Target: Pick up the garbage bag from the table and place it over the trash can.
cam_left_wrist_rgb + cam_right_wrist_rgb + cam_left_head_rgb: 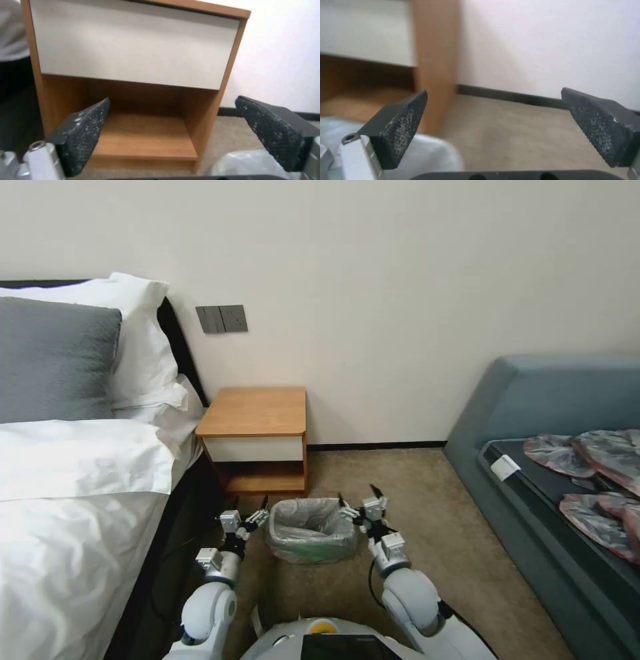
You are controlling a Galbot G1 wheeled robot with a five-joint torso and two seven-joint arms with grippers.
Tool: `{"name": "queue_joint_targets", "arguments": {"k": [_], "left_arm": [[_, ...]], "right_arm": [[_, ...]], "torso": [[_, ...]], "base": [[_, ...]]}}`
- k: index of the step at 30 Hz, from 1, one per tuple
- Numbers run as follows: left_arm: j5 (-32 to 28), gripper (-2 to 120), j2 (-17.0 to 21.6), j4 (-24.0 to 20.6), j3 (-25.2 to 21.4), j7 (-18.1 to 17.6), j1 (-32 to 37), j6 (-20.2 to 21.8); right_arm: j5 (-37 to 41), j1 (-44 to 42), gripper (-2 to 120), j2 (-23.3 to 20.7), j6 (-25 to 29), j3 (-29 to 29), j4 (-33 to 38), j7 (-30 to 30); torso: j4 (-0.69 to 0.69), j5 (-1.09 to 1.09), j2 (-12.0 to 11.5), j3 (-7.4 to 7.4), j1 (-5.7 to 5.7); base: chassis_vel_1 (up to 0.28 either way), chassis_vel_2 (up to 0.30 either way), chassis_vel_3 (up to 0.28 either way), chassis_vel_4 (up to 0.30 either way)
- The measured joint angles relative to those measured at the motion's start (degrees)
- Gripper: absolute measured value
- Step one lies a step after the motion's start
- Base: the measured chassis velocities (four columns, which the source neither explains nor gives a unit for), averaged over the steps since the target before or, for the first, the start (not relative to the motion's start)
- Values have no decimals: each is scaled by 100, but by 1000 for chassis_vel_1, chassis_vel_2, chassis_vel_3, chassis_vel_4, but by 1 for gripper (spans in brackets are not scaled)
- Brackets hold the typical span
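The garbage bag lies draped over the rim of the trash can, which stands on the carpet in front of the table. The can's pale green base shows through the film. My left gripper hovers open at the can's left side and my right gripper hovers open at its right side, neither holding anything. In the left wrist view the open left gripper faces the table, with the bag at the edge. The right wrist view has the open right gripper above carpet beside the bag.
A bed with white linen and pillows fills the left. A blue-grey sofa stands at the right, with flat grey-pink bags piled on it. Bare carpet lies between can and sofa. The wall is behind.
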Motion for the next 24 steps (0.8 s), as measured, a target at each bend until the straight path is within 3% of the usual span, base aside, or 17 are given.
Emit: {"name": "queue_joint_targets", "arguments": {"k": [9,24], "left_arm": [[76,100,-63,201,15,-201,33,-389],[80,100,-52,221,-20,-231,14,-382]], "right_arm": [[-600,-364,100,619,680,416,-161,300],[-684,-401,100,712,759,508,-160,208]], "torso": [[2,0,0,0,0],[2,0,0,0,0]], "base": [[0,0,0,0],[0,0,0,0]]}}
